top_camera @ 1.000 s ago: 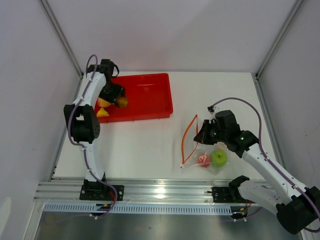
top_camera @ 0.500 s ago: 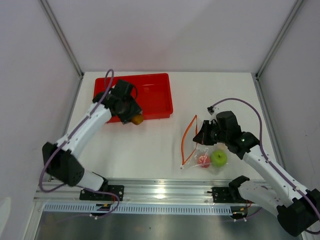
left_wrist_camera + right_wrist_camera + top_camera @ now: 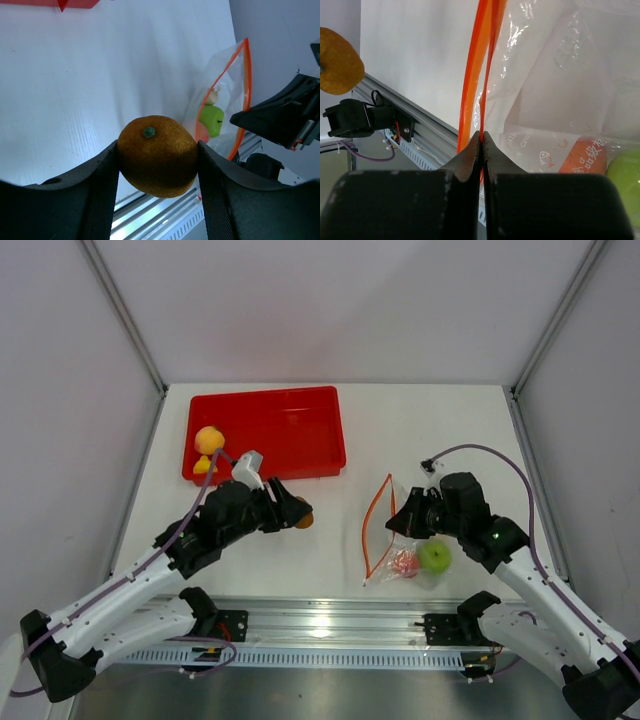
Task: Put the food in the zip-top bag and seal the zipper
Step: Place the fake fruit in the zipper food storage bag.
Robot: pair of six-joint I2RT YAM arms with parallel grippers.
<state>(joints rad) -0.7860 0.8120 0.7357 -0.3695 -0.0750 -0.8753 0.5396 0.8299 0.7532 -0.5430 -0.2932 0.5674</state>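
My left gripper (image 3: 297,512) is shut on a brownish-orange toy fruit (image 3: 158,155) and holds it above the table, left of the zip-top bag (image 3: 410,540). The bag's mouth, edged by the orange-red zipper (image 3: 375,525), faces left and gapes open. My right gripper (image 3: 402,519) is shut on the zipper strip (image 3: 481,100) at the bag's upper lip. A green apple (image 3: 436,557) and a red-pink fruit (image 3: 406,562) lie inside the bag. An orange-yellow peach (image 3: 208,438) and a yellow piece (image 3: 203,464) sit in the red tray.
The red tray (image 3: 290,435) stands at the back left of the table. The aluminium rail (image 3: 320,618) runs along the near edge, close under the bag. Purple cables loop off both arms.
My left arm has swung from the red tray toward the near middle, carrying the brownish-orange fruit closer to the bag's mouth. The right gripper shifted slightly nearer while still holding the zipper.
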